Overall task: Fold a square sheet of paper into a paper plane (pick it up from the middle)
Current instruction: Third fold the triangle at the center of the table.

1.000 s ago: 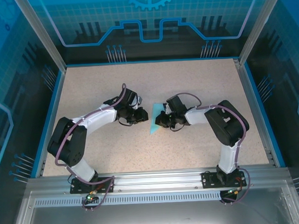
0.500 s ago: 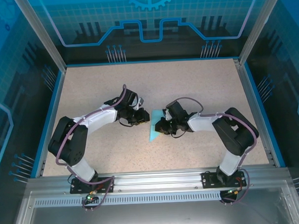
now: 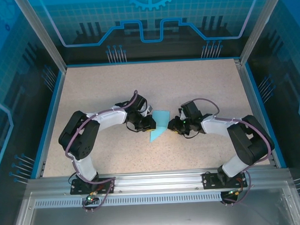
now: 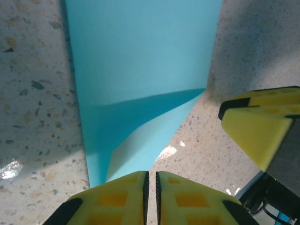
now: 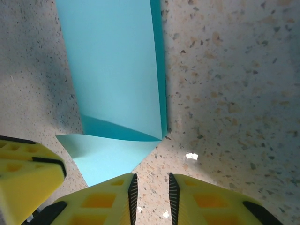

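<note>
The square sheet of paper (image 3: 159,123) is light cyan and folded into a narrow shape with a pointed near end. It lies on the speckled table between both grippers. In the left wrist view the paper (image 4: 140,61) has a raised flap near its tip. My left gripper (image 3: 150,124) sits at the paper's left edge, and its yellow jaws (image 4: 151,177) stand a hair apart over the paper's corner with bare table in the slit. My right gripper (image 3: 172,126) is at the paper's right edge, jaws (image 5: 151,182) apart over bare table beside the paper (image 5: 112,70).
The speckled table (image 3: 208,85) is ringed by a blue rim and aluminium posts. Each wrist view catches the other gripper's yellow finger close by: the right one (image 4: 255,129) and the left one (image 5: 28,176). Both arm bases sit on the near rail (image 3: 153,182).
Both arms have shifted right, and the left one lower toward the table. The right jaws have opened and let the paper go. The left jaws have narrowed. The paper now lies flatter.
</note>
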